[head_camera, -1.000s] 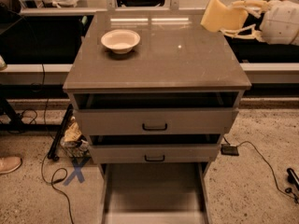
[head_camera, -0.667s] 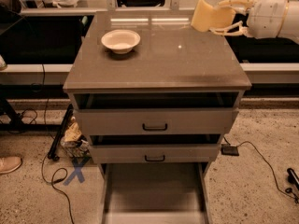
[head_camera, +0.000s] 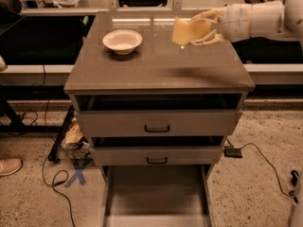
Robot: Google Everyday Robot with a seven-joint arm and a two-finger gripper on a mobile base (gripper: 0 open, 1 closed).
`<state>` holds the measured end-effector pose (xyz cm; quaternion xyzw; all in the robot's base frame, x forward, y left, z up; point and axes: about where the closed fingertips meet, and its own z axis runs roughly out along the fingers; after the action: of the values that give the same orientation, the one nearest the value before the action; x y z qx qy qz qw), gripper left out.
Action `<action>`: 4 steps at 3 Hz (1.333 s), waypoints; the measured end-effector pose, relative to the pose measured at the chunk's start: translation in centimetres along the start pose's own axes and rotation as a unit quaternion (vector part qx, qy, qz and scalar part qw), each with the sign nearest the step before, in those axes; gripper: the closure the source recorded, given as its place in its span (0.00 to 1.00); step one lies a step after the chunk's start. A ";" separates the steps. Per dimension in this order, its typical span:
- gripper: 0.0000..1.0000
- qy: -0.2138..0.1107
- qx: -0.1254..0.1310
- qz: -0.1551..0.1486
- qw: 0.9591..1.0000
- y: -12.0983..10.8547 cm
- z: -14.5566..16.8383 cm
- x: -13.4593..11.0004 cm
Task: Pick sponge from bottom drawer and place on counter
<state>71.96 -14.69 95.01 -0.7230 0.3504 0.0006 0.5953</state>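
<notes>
1. Jaws: closed on the sponge, one jaw above it and one below. The gripper hangs in the air over the rear right part of the table (the flat grey-brown top of the drawer cabinet).

2. Sponge: a pale-yellow thin pad, held on edge and tilted. It is clear of the table surface and touches nothing but the jaws. A faint dark shadow lies on the table in front of it.

3. Arm: white, and enters from the right edge, roughly level, with the wrist pointing left.

4. Bowl: cream-white and round. It stands upright on the rear left part of the table, well apart from the sponge.

5. Drawers: the top drawer and the middle drawer are each pulled out a little, each with a black handle at its centre. The bottom drawer is pulled out furthest, with its plain grey floor in full view.

6. Surroundings: a speckled floor with black cables left of the cabinet, a blue X mark (tape, by the look of it) beside them, and a shoe at the left edge.
</notes>
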 end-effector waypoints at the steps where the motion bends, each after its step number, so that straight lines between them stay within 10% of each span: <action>1: 0.83 -0.003 -0.050 0.009 0.999 2.0 3.4 0.5; 4: 0.12 -0.018 -0.117 0.039 0.992 5.6 7.8 0.9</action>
<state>73.02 -8.71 87.59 -0.7735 0.3649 0.0777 0.5123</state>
